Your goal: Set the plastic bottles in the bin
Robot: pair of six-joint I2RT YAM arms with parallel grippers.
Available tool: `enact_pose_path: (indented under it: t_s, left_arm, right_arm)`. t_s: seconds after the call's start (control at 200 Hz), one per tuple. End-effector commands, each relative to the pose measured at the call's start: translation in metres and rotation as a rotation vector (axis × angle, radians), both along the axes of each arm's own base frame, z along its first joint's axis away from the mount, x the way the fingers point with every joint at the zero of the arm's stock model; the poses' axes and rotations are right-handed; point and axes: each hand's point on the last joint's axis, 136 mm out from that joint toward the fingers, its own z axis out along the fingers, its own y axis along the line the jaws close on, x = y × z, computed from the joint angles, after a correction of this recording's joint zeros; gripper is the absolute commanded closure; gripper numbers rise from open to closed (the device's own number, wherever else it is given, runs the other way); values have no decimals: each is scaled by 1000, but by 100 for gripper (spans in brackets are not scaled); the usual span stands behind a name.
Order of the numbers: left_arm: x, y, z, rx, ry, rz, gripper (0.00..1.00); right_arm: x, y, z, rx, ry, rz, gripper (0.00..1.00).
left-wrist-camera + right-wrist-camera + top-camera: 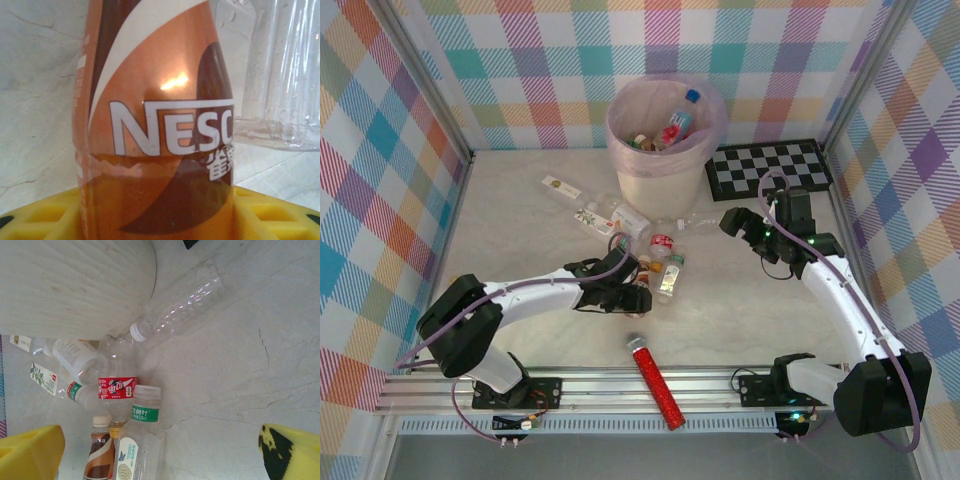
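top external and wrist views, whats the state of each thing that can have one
bin, upright, pink-lined, several bottles inside
left gripper, around the brown nescafe bottle, grip not clear
right gripper, open, holding nothing
clear bottle, on its side beside the bin, white cap on
red microphone, lying on the table, untouched

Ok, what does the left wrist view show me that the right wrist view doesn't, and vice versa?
Left wrist: a close-up of the brown coffee bottle, its orange label readable, between yellow fingers. Right wrist: the bin wall, a white-capped clear bottle lying beside it, plus a red-labelled bottle and a green-labelled bottle. Both: apparently that same coffee bottle, small at the right wrist's bottom edge, and the pale table.
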Motion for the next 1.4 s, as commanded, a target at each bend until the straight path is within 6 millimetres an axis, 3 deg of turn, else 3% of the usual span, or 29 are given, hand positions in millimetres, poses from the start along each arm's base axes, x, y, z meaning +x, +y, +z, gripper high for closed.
enact_pose_path:
  t_s: [0.0, 0.145, 0.315, 0.41, 0.515, 0.63, 0.785, 1.01, 1.22, 1.395]
  left_arm:
    - [2, 4, 20, 25, -58, -21, 48]
    - [-2, 14, 35, 49, -81, -41, 49]
    - [-5, 42, 64, 119, -152, -40, 48]
    - [1, 58, 93, 131, -212, -9, 50]
    - [13, 69, 141, 84, -304, 28, 52]
    - [38, 77, 199, 25, -449, 95, 60]
    - [79, 92, 240, -3, -563, 207, 69]
    - [141, 70, 312, -116, -722, 199, 79]
    - [198, 53, 344, -80, -847, 202, 88]
    - [241, 40, 368, -132, -916, 250, 90]
  right_arm:
    - [3, 2, -2, 16, -3, -1, 1]
    - [2, -1, -3, 6, -1, -5, 1]
    - [2, -3, -8, -5, 9, -19, 1]
    - [3, -5, -11, -5, 20, -33, 1]
    - [5, -4, -12, -5, 25, -32, 1]
    - [5, -3, -14, 7, 32, -33, 0]
    - [-6, 13, -25, 142, 66, -28, 1]
    - [-22, 26, -38, 279, 112, -31, 1]
    - [-43, 34, -51, 331, 166, -16, 0]
    - [-56, 28, -56, 310, 168, -32, 0]
